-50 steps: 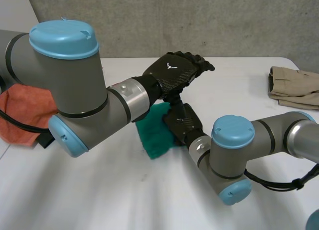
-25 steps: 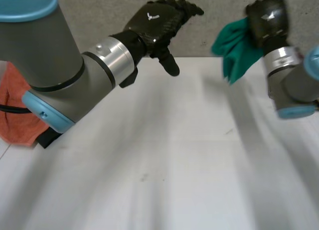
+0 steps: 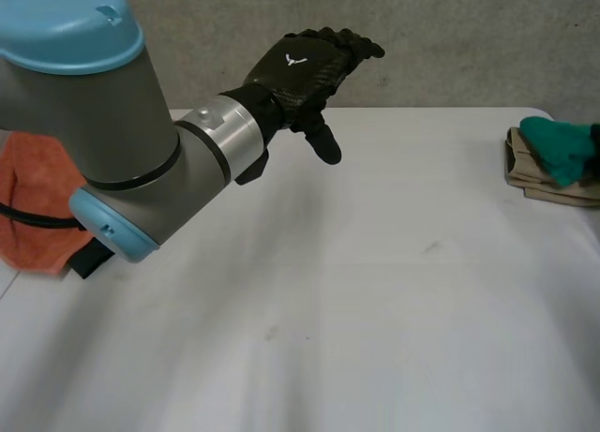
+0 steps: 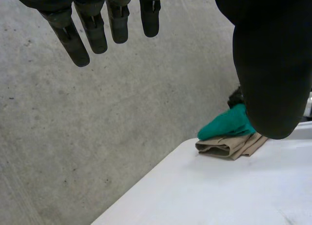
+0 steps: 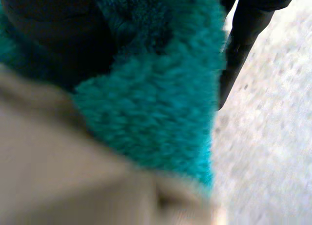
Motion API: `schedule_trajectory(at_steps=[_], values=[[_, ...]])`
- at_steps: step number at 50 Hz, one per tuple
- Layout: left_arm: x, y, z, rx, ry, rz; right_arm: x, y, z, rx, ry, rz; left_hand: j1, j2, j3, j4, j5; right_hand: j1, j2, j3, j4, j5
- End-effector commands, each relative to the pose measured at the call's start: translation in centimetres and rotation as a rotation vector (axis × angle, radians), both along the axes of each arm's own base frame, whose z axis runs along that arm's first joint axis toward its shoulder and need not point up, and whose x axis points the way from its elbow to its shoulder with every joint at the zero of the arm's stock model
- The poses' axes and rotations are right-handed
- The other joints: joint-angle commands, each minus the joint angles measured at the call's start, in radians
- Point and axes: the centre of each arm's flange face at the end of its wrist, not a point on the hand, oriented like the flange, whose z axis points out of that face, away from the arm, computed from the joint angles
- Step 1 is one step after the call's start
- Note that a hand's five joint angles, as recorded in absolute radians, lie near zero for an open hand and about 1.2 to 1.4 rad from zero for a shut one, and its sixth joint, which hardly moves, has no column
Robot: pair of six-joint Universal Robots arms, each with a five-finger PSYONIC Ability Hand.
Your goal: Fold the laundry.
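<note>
A fluffy green cloth (image 3: 561, 149) lies bunched on top of a folded tan garment (image 3: 553, 181) at the table's far right edge. In the right wrist view my right hand (image 5: 46, 25) is curled into the green cloth (image 5: 161, 103), one finger (image 5: 243, 32) beside it, right over the tan garment (image 5: 63, 176). My left hand (image 3: 307, 68) hangs raised over the back middle of the table, fingers straight and holding nothing. Past its thumb (image 4: 270, 64), the left wrist view shows the green cloth (image 4: 226, 125) on the tan garment (image 4: 233, 146).
An orange cloth (image 3: 37, 202) lies heaped at the table's left edge, partly behind my left arm (image 3: 112, 141). The white table (image 3: 375, 301) stretches wide between the two piles. A grey wall (image 3: 469, 38) stands behind it.
My right hand closed on the green cloth at the table's middle, lifted it and carried it right onto the tan garment. My left hand rose a little and stays raised.
</note>
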Motion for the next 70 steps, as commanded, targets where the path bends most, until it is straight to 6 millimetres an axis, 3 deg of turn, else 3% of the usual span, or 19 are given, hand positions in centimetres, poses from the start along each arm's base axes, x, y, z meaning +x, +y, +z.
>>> schedule_trajectory(at_steps=[1,2,4,12,20,24,28,32,34,37,39,43,46,49,53,57,65,67,70], values=[[-0.5,0.6,0.0,-0.002,0.0,-0.007,-1.3,1.4,0.6,0.052,0.004,-0.004,0.004,-0.017,-0.016,-0.01,-0.03,0.15,0.058,0.04,0.022,0.075],[-0.6,0.8,0.0,-0.002,0.0,-0.01,-1.3,1.6,1.6,0.051,0.004,-0.004,0.004,-0.017,-0.016,-0.01,-0.03,-0.328,-0.42,-0.438,-0.456,-0.403],[-0.8,1.2,0.1,-0.006,0.003,-0.02,-1.1,1.9,2.5,0.049,0.003,-0.006,0.004,-0.017,-0.016,-0.01,-0.03,-0.895,-0.987,-1.005,-1.023,-0.97],[-1.2,2.1,0.3,-0.006,0.003,-0.04,-1.5,3.8,6.1,0.177,-0.058,-0.066,0.004,-0.017,-0.016,-0.01,-0.03,-0.895,-0.987,-1.005,-1.023,-0.97],[-2.0,3.7,0.3,-0.004,0.003,-0.08,-5.7,7.8,9.4,0.456,-0.079,-0.255,0.004,-0.017,-0.016,-0.01,-0.03,-0.895,-0.987,-1.005,-1.023,-0.97],[-2.2,4.1,0.5,-0.003,0.006,-0.091,-8.5,9.8,12.0,0.523,0.053,-0.488,0.004,-0.017,-0.016,-0.01,-0.03,-0.895,-0.987,-1.005,-1.023,-0.97],[-2.0,4.2,1.4,-0.025,0.025,-0.089,-9.5,10.1,16.2,0.399,0.231,-0.687,0.001,-0.02,-0.019,-0.012,-0.033,-0.895,-0.987,-1.005,-1.023,-0.97],[-1.2,3.8,3.9,-0.083,0.075,-0.051,-5.1,9.4,19.4,0.189,0.218,-0.59,-0.002,-0.023,-0.022,-0.015,-0.036,-0.895,-0.987,-1.005,-1.023,-0.97],[0.3,2.2,5.3,-0.117,0.101,0.047,-0.9,10.5,22.5,0.057,0.195,-0.48,0.007,-0.014,-0.013,-0.007,-0.027,-0.895,-0.987,-1.005,-1.023,-0.97],[2.4,-0.1,6.2,-0.14,0.115,0.186,4.5,13.0,24.3,-0.047,0.168,-0.303,0.004,-0.017,-0.016,-0.009,-0.03,-0.895,-0.987,-1.005,-1.023,-0.97],[5.5,-3.2,6.8,-0.177,0.101,0.347,6.8,14.0,24.2,-0.062,0.161,-0.236,0.007,-0.014,-0.013,-0.007,-0.027,-0.895,-0.987,-1.005,-1.023,-0.97],[10.2,-7.7,5.9,-0.255,-0.051,0.581,14.9,17.8,20.9,0.031,0.157,-0.027,0.01,-0.011,-0.01,-0.004,-0.024,-0.895,-0.987,-1.005,-1.023,-0.97],[13.3,-10.7,3.2,-0.308,-0.274,0.719,19.2,21.0,18.0,0.139,0.171,0.097,0.001,-0.02,-0.019,-0.012,-0.033,-0.895,-0.987,-1.005,-1.023,-0.97],[15.6,-14.1,-0.6,-0.34,-0.475,0.803,20.9,23.3,15.5,0.246,0.19,0.16,0.001,-0.02,-0.019,-0.012,-0.033,-0.895,-0.987,-1.005,-1.023,-0.97],[21.4,-20.2,-5.8,-0.42,-0.673,0.947,21.3,24.8,12.9,0.353,0.218,0.186,-0.002,-0.023,-0.022,-0.015,-0.036,-0.895,-0.987,-1.005,-1.023,-0.97],[24.2,-24.3,-10.8,-0.48,-0.721,0.969,21.3,25.5,10.8,0.413,0.265,0.187,-0.005,-0.026,-0.025,-0.018,-0.039,-0.895,-0.987,-1.005,-1.023,-0.97],[24.6,-27.5,-17.7,-0.524,-0.716,0.81,20.6,26.7,8.6,0.478,0.307,0.179,0.092,0.07,0.072,0.078,0.058,-0.895,-0.987,-1.005,-1.023,-0.97],[24.5,-27.8,-18.2,-0.529,-0.714,0.811,20.4,27.0,8.1,0.498,0.31,0.178,0.282,0.261,0.262,0.268,0.248,-0.895,-0.987,-1.005,-1.023,-0.97],[24.0,-27.8,-18.2,-0.537,-0.694,0.807,20.4,27.4,7.7,0.514,0.314,0.181,1.053,1.032,1.033,1.039,1.019,-0.895,-0.987,-1.005,-1.023,-0.97]])
